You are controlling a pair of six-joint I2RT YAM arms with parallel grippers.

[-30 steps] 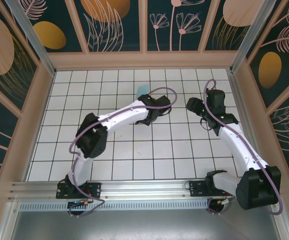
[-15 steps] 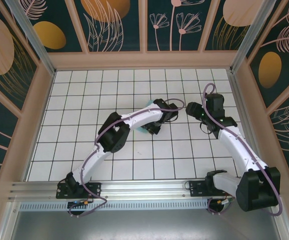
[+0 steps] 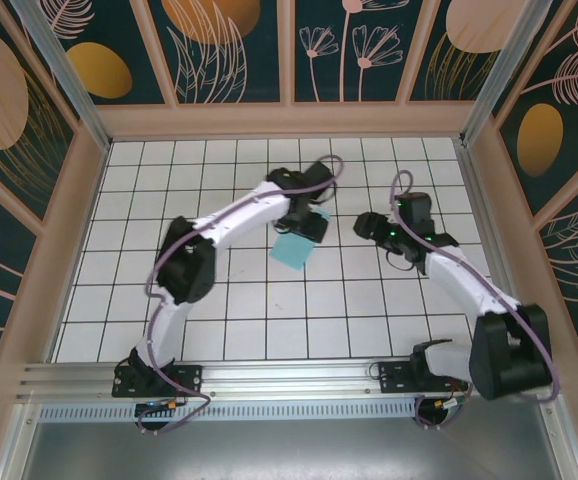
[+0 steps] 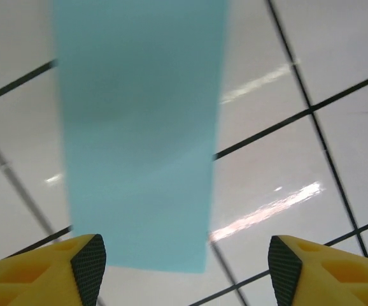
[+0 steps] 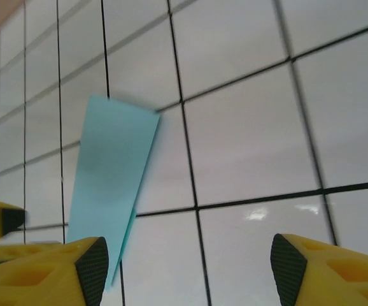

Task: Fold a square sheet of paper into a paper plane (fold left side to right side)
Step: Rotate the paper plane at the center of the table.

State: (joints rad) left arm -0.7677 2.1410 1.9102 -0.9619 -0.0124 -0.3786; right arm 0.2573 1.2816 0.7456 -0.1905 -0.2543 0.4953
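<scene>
Because it is thin and limp, the square sheet of paper (image 3: 291,252) will likely behave as a near-weightless, floppy thing. It would slide readily on the glossy tiled surface (image 3: 169,200), lift at a puff of air, and crumple or tear under a hard pinch.

Starting at the left, the left hand (image 4: 184,271) has its fingers well apart, with nothing clamped between them. In its wrist view the turquoise strip runs away toward 12 o'clock from just beyond the fingertips (the picture is blurred, so I cannot tell whether it lies fully flat).

In the overhead view the paper sits near the middle of the surface, its far end tucked under the left hand at about 1 o'clock. It looks doubled into a narrow strip; a sliver of a second layer shows along one long edge in the right wrist view.

At about 3 o'clock from the paper, and clear of it, the right hand (image 5: 187,268) is also spread and empty.

The best hold is probably a light pinch at a corner or free edge, with the other hand pressing the sheet down, never across a crease.

By count there is one sheet and there are two hands.
</scene>
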